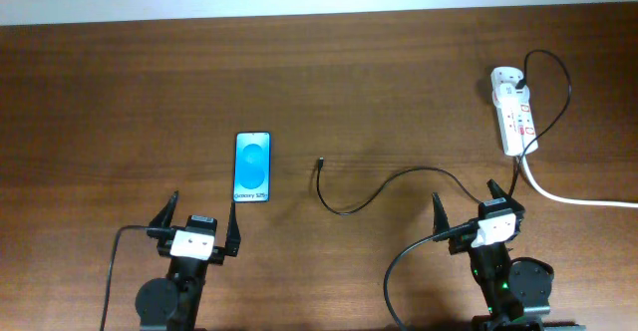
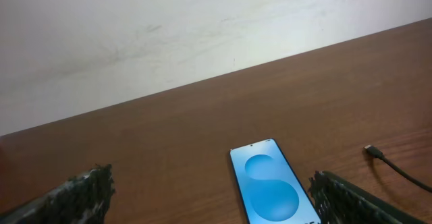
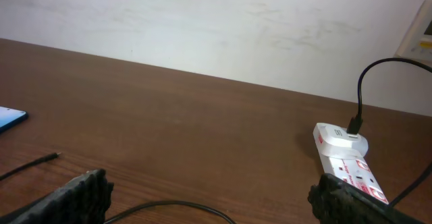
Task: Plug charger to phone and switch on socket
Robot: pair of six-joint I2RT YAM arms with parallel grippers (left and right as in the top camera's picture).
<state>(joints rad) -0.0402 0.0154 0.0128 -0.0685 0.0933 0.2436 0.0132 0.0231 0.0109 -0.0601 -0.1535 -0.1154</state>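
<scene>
The phone [image 1: 252, 167] lies flat on the brown table, blue screen up, left of centre; it also shows in the left wrist view [image 2: 271, 187]. The charger cable [image 1: 384, 189] curves from its plug tip [image 1: 320, 161], right of the phone, across to the white socket strip [image 1: 514, 111] at the far right, where it is plugged in at the top. The tip shows in the left wrist view [image 2: 370, 150]. The socket shows in the right wrist view [image 3: 347, 158]. My left gripper [image 1: 199, 219] is open and empty just below the phone. My right gripper [image 1: 464, 206] is open and empty below the socket.
A thick white cord [image 1: 578, 199] runs from the socket's near end off the right edge. A pale wall [image 3: 202, 21] stands behind the table's far edge. Black robot cables [image 1: 115, 261] trail near both arm bases.
</scene>
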